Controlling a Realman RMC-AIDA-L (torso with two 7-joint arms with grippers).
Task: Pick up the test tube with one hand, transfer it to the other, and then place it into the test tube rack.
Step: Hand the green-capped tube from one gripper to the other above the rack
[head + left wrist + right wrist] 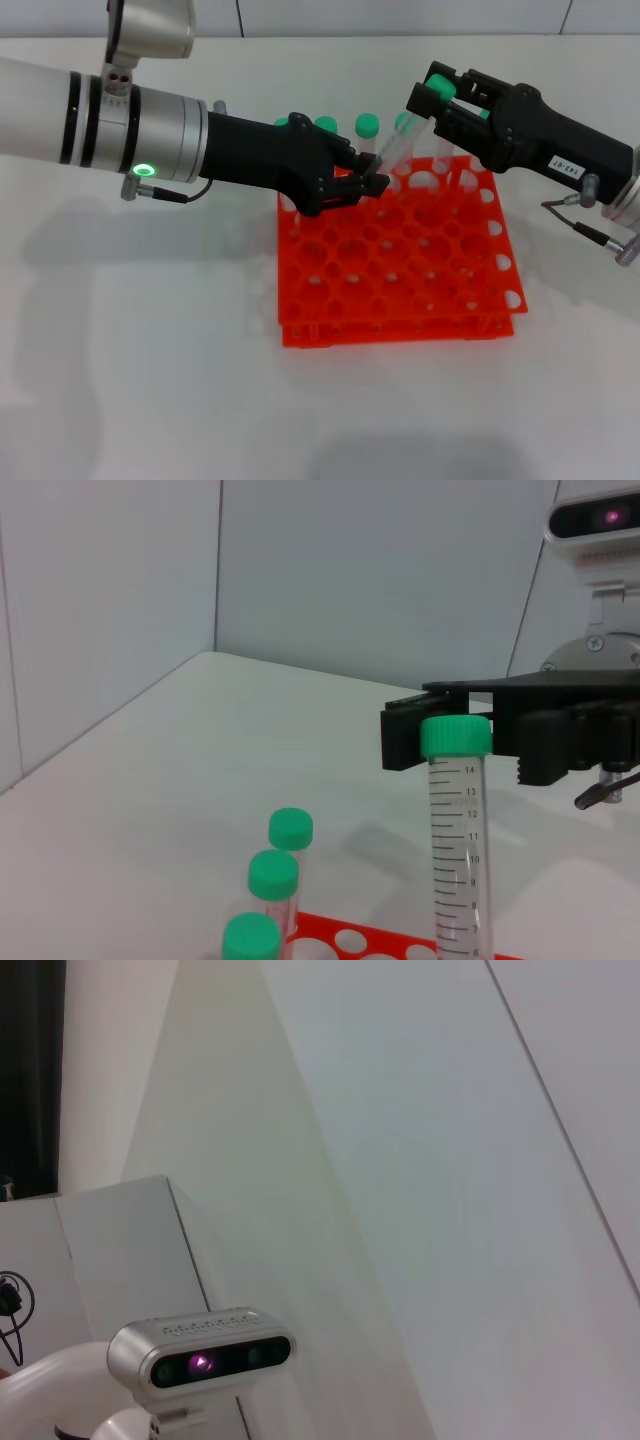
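Silver-white metal with black bands and a green ring light marks the left arm, which enters from the left of the head view and ends in the left gripper [368,184], closed on the lower end of the test tube [400,148]. The tube is held above the back rows of the orange test tube rack [400,300], its long axis tilted, with the bottom at the left fingers and the green cap leaning up and toward the robot's right. Behind the left gripper, further green-capped tubes [272,875] stand in the rack's back row (three are seen in the left wrist view).

Farther right, the cap is met by the right gripper [432,98], the one with the white label. In the left wrist view its black jaws are seen on either side of the cap with some gap showing, so it is judged open around the cap rather than clamped on it.

The handover is judged to be under way, with both grippers at the tube. The coming move turns on the tube's axis: the capped upper end points at the right gripper, which need only close where it stands.
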